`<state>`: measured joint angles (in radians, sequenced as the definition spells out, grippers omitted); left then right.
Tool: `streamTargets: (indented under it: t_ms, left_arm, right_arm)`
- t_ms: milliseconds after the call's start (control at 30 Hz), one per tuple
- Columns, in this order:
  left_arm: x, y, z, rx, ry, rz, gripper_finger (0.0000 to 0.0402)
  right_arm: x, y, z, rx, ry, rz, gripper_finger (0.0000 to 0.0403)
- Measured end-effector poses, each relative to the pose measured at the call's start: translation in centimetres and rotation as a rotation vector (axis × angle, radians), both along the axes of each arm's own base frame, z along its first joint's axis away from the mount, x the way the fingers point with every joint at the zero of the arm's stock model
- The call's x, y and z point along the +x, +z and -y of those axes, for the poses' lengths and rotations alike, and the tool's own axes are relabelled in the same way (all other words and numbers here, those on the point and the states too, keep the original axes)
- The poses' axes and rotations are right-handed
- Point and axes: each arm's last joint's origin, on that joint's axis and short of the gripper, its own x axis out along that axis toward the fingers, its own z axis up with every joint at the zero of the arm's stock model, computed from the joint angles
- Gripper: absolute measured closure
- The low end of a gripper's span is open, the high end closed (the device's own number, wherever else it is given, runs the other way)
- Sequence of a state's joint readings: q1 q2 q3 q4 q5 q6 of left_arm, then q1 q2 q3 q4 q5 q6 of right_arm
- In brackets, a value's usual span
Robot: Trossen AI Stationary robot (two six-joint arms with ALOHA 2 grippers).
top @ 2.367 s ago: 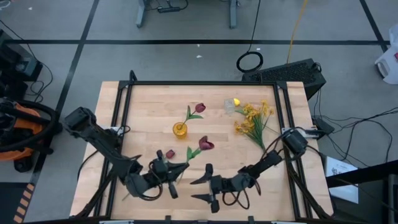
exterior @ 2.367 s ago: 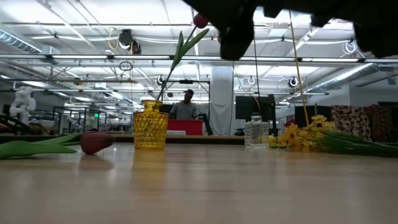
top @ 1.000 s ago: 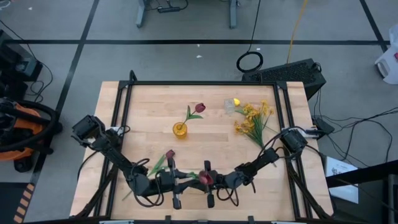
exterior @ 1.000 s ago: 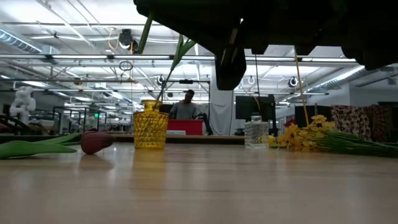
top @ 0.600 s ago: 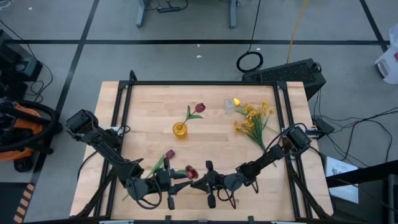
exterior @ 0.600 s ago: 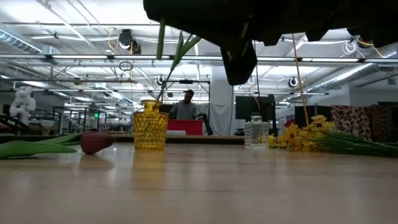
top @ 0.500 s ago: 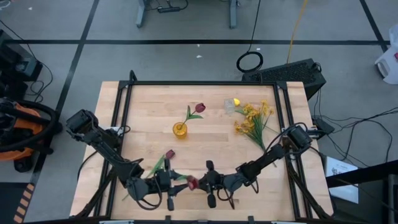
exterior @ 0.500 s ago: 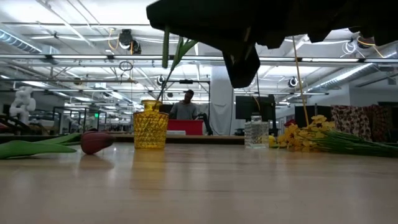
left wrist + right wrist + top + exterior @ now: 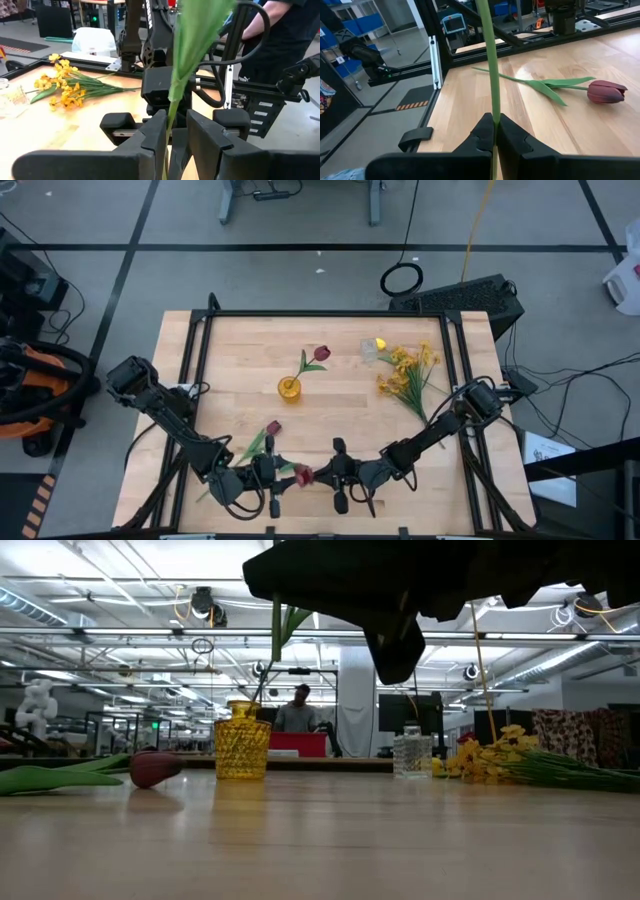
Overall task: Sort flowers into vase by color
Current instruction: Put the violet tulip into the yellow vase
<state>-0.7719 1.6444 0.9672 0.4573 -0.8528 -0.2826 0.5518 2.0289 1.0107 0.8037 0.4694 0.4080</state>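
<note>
I hold a dark red tulip [image 9: 303, 475] in the air over the middle of the table's near edge. My right gripper [image 9: 333, 477] is shut on its green stem [image 9: 277, 630], and my left gripper is slightly open around it. A second red tulip [image 9: 273, 427] lies flat on the table beyond them. A third [image 9: 321, 353] stands with its stem in the yellow vase [image 9: 289, 388]. The clear vase [image 9: 369, 350] stands empty. Sprays of small yellow blossoms [image 9: 408, 375] lie on the table at the right. My left gripper [image 9: 175, 117] has the stem [image 9: 169, 131] between its two slightly open fingers, just under the spot where the long leaf [image 9: 192, 45] widens. The stem crosses the fingers and rises past them, clear of the table. My right gripper [image 9: 493, 117] pinches a bare stretch of the stem [image 9: 493, 107] between its shut fingers. The stem stands straight up across them, and the tulip is lifted clear.
Black frame rails [image 9: 200, 370] run along the table's left and right sides. A person [image 9: 300, 712] stands beyond the far edge, and another stands close by [image 9: 285, 30]. Bare wood [image 9: 340, 410] lies between the vases and my grippers.
The held tulip has turned. Its bloom has gone from beside the right gripper toward the left gripper. The stem end below the arms has swung from slanted to upright. Both grippers have stayed over the near edge.
</note>
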Motion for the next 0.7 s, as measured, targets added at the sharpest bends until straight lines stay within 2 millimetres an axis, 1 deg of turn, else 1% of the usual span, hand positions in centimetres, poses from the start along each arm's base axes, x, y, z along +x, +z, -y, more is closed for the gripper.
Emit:
streamTargets:
  t_ms: [267, 533, 600, 700]
  left_arm:
    - [0.01, -0.03, -0.03, 0.003, 0.001, -0.003, 0.0349]
    - [0.01, -0.05, -0.01, -0.016, -0.003, -0.003, 0.0393]
    - [0.01, -0.05, -0.01, -0.021, -0.003, -0.003, 0.0396]
    - [0.01, 0.01, 0.02, -0.026, -0.001, 0.002, 0.0396]
  right_arm:
    - [-0.06, -0.28, 0.04, 0.000, -0.005, -0.028, 0.0402]
    - [-0.07, -0.29, 0.02, 0.000, -0.002, -0.028, 0.0402]
    - [-0.08, -0.28, -0.02, -0.011, 0.005, -0.027, 0.0396]
    - [-0.31, -0.13, -0.45, -0.027, 0.014, -0.010, 0.0371]
